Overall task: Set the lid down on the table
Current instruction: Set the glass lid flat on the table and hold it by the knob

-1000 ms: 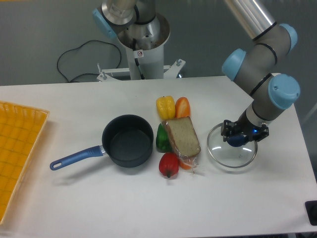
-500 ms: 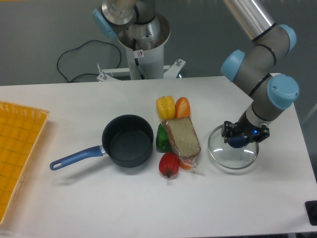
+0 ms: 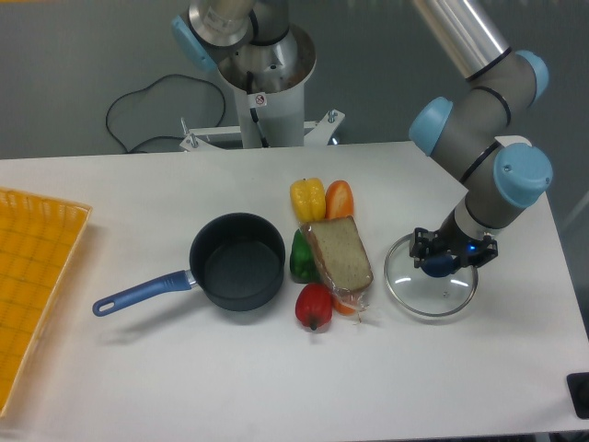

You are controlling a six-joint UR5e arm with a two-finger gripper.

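Observation:
The lid [image 3: 425, 293], clear glass with a metal rim, lies flat low on the white table [image 3: 276, 378] at the right, beside the food. Its blue knob [image 3: 439, 262] sits between my fingers. My gripper [image 3: 445, 255] points down from above and is shut on the knob. I cannot tell whether the lid's rim touches the table or hangs just above it.
A dark saucepan [image 3: 237, 261] with a blue handle [image 3: 138, 294] stands at the centre. Peppers in yellow [image 3: 307, 198], orange [image 3: 340, 198], green [image 3: 300, 259] and red [image 3: 313, 306] surround a bagged bread slice [image 3: 339, 253], just left of the lid. An orange tray [image 3: 32, 276] is at the far left.
My arm and gripper have shifted a few pixels left and down, and the lid has moved slightly with them.

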